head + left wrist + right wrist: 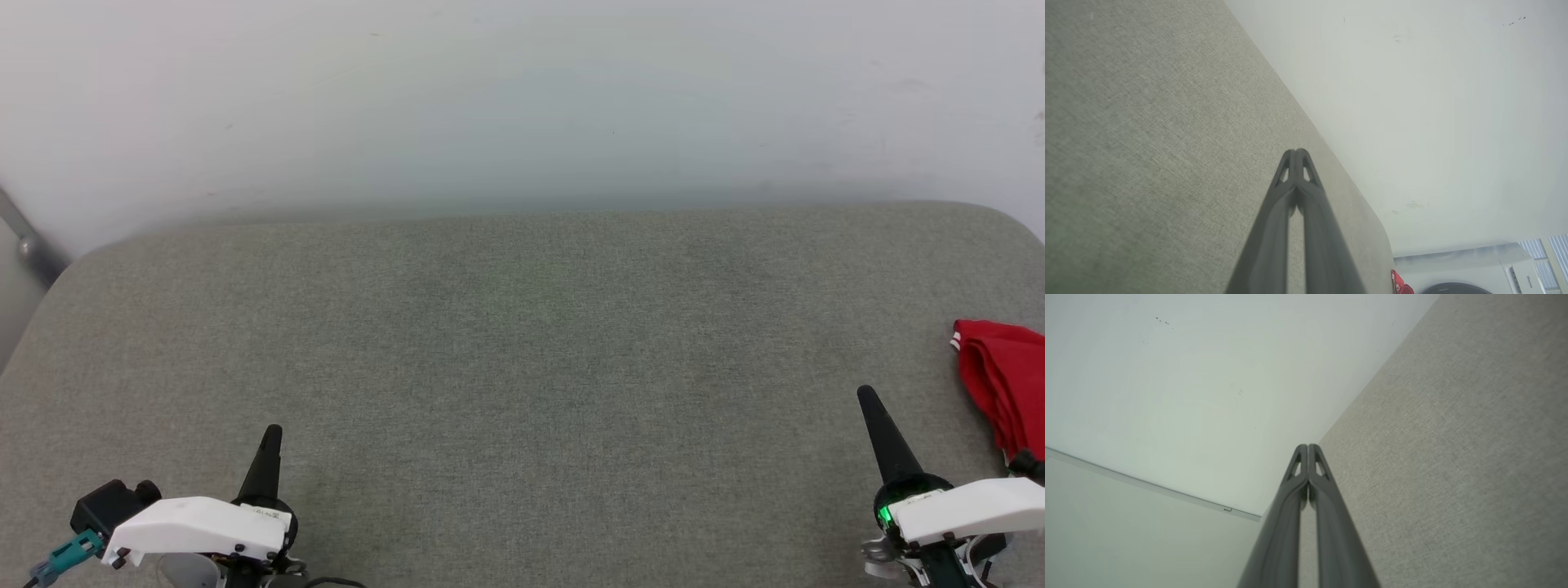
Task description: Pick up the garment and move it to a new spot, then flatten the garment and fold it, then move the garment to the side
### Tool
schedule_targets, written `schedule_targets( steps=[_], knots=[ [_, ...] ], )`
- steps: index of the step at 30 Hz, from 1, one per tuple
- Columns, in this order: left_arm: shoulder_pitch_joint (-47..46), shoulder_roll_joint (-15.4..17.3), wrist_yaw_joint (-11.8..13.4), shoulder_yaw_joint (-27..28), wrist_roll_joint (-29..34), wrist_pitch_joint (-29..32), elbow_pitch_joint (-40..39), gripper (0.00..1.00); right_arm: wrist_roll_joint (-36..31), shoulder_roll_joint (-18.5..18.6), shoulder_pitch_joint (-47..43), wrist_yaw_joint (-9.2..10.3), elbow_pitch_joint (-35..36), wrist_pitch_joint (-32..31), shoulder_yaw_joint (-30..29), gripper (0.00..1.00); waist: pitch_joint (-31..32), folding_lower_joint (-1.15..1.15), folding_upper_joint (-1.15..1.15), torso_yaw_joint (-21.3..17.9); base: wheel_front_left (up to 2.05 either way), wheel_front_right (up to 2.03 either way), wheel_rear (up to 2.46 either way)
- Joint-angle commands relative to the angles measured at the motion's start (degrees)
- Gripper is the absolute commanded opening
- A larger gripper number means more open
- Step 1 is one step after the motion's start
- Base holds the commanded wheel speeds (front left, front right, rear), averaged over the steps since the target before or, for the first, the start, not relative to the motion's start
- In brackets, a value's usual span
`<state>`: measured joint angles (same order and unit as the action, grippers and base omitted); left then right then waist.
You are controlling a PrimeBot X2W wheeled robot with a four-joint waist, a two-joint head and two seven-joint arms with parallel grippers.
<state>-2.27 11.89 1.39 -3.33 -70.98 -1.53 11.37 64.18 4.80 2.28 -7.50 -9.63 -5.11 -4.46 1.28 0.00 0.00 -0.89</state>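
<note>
step: likely final set-aside | garment (pixel 1002 384): red bundle on grey surface (pixel 522 367), far right, near right gripper (pixel 865 398) | left gripper (pixel 273 431) and right: fingers pressed together, empty | next: probably none, arms kept clear

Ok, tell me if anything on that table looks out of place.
Only the red garment: it lies in loose, uneven folds at the grey table's far right, partly past the head view's border. Nothing looks spilled or damaged.

garment (pixel 1002 384) | red, bunched in folds | lying on grey surface | far right edge, partly cut off
</note>
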Motion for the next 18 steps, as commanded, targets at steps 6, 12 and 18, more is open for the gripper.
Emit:
schedule_targets(
  steps=[6,12,18],
  knots=[
    [-1.74,-1.06,-1.61,1.66,-3.33,1.22,0.1,0.0,4.28,-0.37,1.7,0.01,-0.36,-0.32,-0.41,0.0,-0.15,0.0,0.0,0.09,0.0,0.0,0.0],
    [-2.07,-2.0,-2.46,2.52,-5.38,1.96,0.38,0.0,6.95,-0.56,1.94,0.01,-0.78,-0.43,-0.62,0.0,-0.27,0.0,0.0,0.16,0.0,0.0,0.0],
    [-2.37,-2.89,-3.42,3.54,-7.79,2.79,0.69,0.0,10.0,-0.74,2.27,0.01,-1.32,-0.57,-0.86,0.0,-0.41,0.0,0.0,0.25,0.0,0.0,0.0]
  ],
)
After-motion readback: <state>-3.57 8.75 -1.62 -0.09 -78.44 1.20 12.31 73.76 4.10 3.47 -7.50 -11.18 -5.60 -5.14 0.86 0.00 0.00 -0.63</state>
